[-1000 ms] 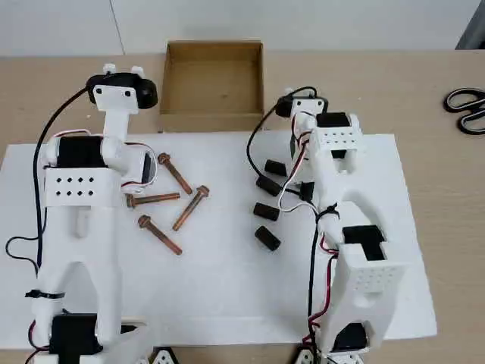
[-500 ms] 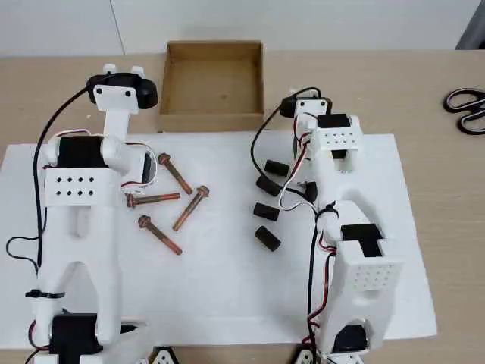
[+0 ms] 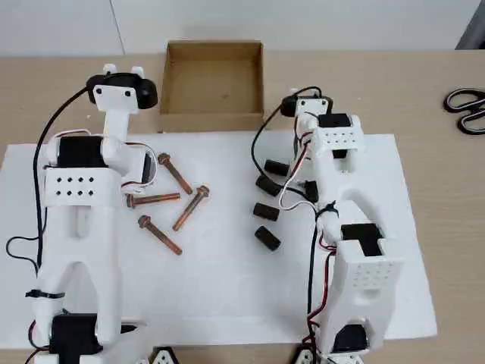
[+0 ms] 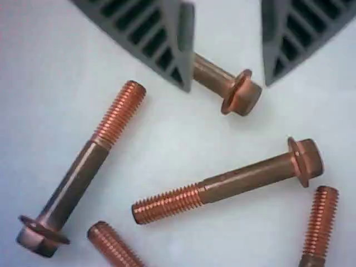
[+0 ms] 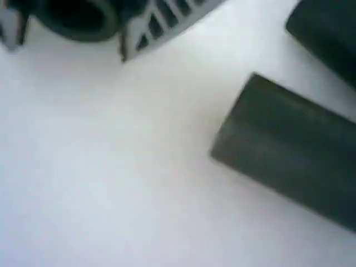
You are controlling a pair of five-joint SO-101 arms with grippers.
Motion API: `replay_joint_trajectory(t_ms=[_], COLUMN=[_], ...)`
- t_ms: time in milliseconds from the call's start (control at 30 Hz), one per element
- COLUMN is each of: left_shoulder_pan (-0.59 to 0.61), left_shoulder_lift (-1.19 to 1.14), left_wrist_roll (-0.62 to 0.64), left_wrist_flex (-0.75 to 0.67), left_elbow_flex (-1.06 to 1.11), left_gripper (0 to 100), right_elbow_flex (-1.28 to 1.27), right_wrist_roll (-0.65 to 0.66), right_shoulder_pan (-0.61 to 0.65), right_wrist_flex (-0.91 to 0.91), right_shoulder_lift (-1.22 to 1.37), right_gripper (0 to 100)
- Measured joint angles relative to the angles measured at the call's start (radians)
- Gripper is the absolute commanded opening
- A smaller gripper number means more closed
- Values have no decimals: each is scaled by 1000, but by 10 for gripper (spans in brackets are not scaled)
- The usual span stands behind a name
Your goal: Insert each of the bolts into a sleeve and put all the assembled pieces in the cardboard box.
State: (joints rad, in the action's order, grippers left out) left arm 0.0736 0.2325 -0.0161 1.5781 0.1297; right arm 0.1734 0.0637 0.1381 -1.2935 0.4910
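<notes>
The left tool point(image 4: 227, 86) stands open astride one bolt point(image 4: 233, 89). In the high view, four bolts point(image 3: 155, 199) lie left of centre, the sleeves point(image 3: 266, 211) at centre and the box point(image 3: 214, 120) at top centre. Whether the right tool point(image 5: 111, 25) is open or closed cannot be told.

A: How is the left arm point(image 3: 79, 227) set?
B: Folded forward, wrist bent down. The left end effector point(image 4: 227, 83) points straight down, its two dark ribbed fingers point(image 4: 161, 39) spread apart, with a clear gap between the tips.
A: And the right arm point(image 3: 356, 280)?
B: Folded forward too, well to the right of the left end effector. The right end effector point(image 5: 161, 19) hangs low, and its grip can't be judged.
</notes>
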Motion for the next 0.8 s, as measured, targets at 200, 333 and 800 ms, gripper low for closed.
replay_joint_trajectory(t_ms=[200,333,800], left_shoulder_pan=[0,0,0], left_shoulder_lift=[0,0,0], left_wrist_roll=[0,0,0], left_wrist_flex=[0,0,0], left_elbow_flex=[0,0,0], left_gripper=[84,84,84], right_elbow_flex=[6,3,-14], right_wrist_roll=[0,2,-20], right_shoulder_pan=[3,28,38], right_wrist_flex=[-15,-34,-109], right_shoulder_lift=[5,-12,-86], right_gripper=[205,199,199])
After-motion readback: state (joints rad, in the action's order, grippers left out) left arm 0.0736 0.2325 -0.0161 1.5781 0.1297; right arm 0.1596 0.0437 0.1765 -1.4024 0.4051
